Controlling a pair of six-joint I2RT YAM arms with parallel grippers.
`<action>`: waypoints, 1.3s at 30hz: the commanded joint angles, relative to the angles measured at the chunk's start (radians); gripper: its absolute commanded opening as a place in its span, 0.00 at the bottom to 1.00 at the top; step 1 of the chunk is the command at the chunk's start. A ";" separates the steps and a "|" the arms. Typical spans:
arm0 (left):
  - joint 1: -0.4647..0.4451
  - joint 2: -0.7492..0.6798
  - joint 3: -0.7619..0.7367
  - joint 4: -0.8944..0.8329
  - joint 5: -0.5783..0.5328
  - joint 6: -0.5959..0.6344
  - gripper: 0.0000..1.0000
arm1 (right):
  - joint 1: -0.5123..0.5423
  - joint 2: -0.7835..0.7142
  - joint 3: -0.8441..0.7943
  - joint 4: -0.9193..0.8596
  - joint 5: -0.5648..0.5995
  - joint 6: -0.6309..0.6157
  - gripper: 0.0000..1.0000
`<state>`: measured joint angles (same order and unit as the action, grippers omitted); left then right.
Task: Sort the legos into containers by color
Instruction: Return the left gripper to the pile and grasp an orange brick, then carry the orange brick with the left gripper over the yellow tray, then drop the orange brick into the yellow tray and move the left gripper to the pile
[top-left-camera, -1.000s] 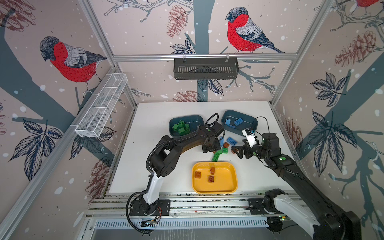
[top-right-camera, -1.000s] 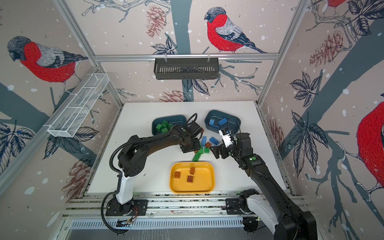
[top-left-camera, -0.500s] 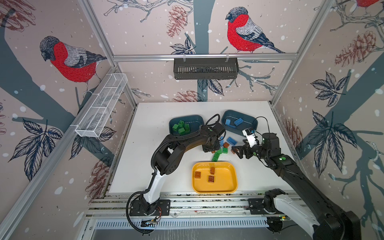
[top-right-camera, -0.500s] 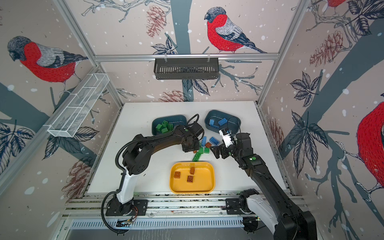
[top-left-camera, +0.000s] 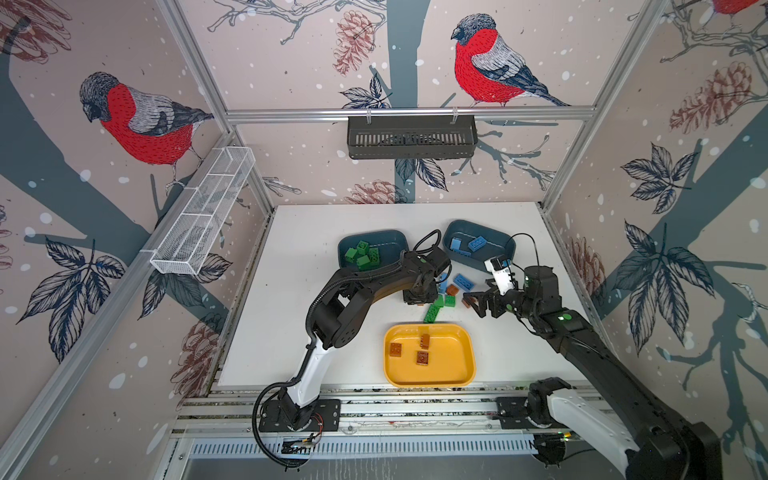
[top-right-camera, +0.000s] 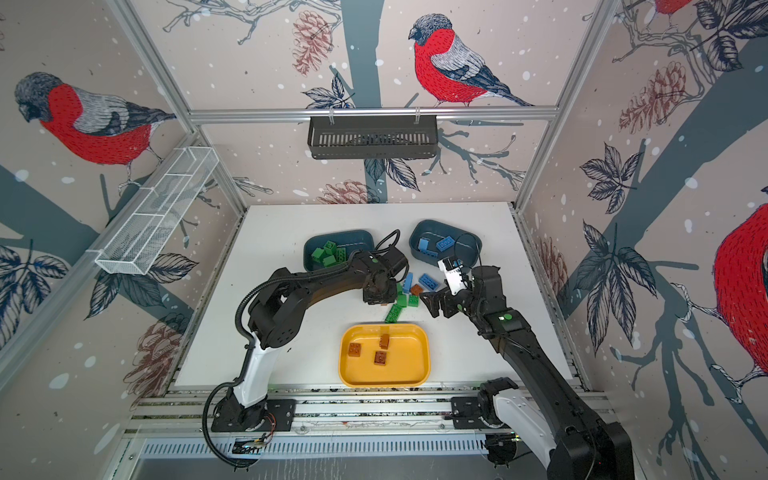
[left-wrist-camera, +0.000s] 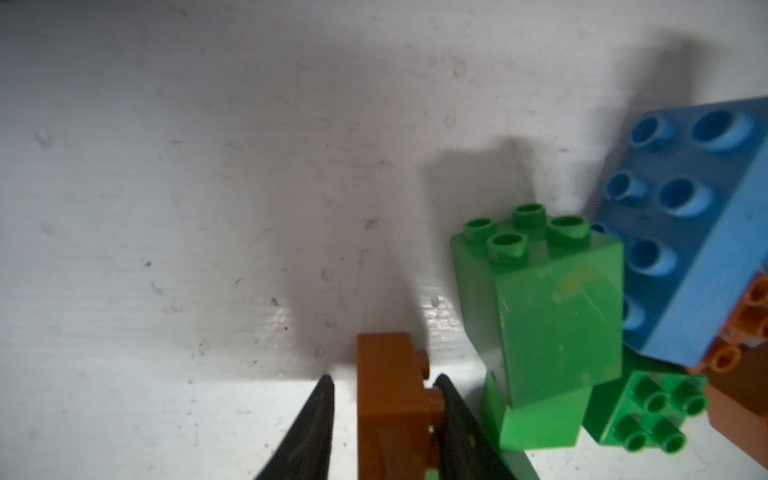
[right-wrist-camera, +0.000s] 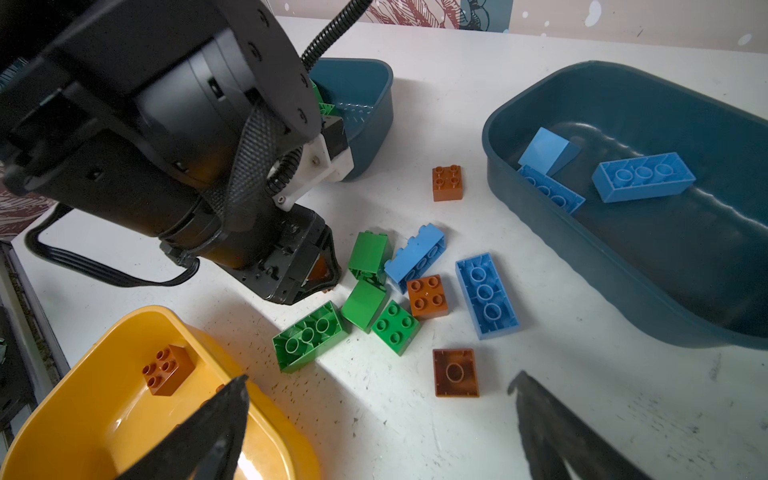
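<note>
Between the left end effector's (left-wrist-camera: 383, 376) jaws stands a brown lego (left-wrist-camera: 390, 415).

Plastic nearly everywhere I reach
The legos (right-wrist-camera: 486, 295) are smooth moulded plastic with a soft sheen; the green brick (left-wrist-camera: 557, 324) shows fine scuffs. The yellow tray (right-wrist-camera: 104, 415) is glossy, the teal tubs (right-wrist-camera: 665, 270) duller, rippled inside. The white tabletop (left-wrist-camera: 166, 166) is matt, scratched and speckled. The fingers (left-wrist-camera: 309, 432) of my left gripper (left-wrist-camera: 382, 378) are matt black.

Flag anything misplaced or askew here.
Sorting so far looks right. Among the unsorted, a green oblong brick and a brown square brick lie studs-down, hollow side up; nothing looks damaged or spilled.
</note>
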<state>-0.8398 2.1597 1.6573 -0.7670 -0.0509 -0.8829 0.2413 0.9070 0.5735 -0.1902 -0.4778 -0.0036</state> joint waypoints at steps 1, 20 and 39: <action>0.001 -0.002 0.002 -0.004 -0.005 0.013 0.36 | 0.000 -0.008 -0.004 0.004 -0.001 -0.005 0.99; 0.011 -0.277 -0.071 -0.238 0.004 0.186 0.24 | 0.073 -0.043 -0.022 0.032 -0.146 0.004 0.99; -0.077 -0.481 -0.371 -0.151 0.261 0.193 0.28 | 0.159 0.022 -0.035 0.124 -0.125 0.004 0.99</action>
<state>-0.9108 1.6691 1.2964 -0.9646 0.1860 -0.6605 0.3946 0.9249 0.5304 -0.0971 -0.6083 0.0036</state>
